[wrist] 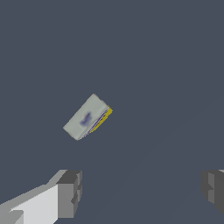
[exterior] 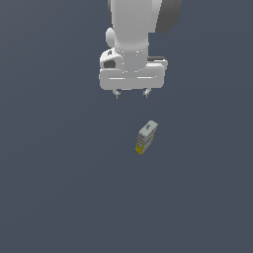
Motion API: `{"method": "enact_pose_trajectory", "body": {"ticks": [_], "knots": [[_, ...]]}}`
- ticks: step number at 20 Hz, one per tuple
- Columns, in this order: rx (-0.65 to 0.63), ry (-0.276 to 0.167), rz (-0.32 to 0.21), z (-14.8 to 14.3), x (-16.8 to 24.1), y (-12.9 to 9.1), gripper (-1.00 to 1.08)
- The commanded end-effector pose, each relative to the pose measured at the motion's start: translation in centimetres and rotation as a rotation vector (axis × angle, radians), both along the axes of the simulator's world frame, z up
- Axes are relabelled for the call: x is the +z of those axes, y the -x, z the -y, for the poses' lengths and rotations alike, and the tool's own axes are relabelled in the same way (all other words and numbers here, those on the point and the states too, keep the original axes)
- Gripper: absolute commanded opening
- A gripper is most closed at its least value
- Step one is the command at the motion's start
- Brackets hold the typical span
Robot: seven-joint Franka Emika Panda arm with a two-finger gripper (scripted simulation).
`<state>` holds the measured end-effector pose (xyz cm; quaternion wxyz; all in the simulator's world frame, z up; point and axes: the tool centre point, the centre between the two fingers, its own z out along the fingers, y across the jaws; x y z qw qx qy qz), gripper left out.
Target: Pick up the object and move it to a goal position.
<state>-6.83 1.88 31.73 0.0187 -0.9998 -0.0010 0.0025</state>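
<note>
The small carton-like box (exterior: 146, 136) lies alone on the flat dark grey desk (exterior: 54, 197), grey-white with a small blue mark on its upper face and yellow edging at one end. In the exterior view it sits below the arm and slightly toward that view's right, turned askew rather than square to the frame. The wrist view shows the same box (wrist: 86, 117) at a slant, clear of both fingers (wrist: 69, 193).

The claw (exterior: 131, 94) hangs above the desk with nothing in it, its jaws spread wide and well apart from the box. That wide spread and the height suit an approach, probably before the descent; the grasp is not yet begun. Because the box lies at an angle, the wrist will likely need turning so the fingers close across its narrow sides. No goal marker is visible.
</note>
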Motion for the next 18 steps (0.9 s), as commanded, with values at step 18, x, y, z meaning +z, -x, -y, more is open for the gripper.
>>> {"method": "enact_pose_trajectory", "body": {"ticks": [18], "knots": [[-0.139,0.009,-0.004,-1.3,-2.1,-0.9,1.00]]}}
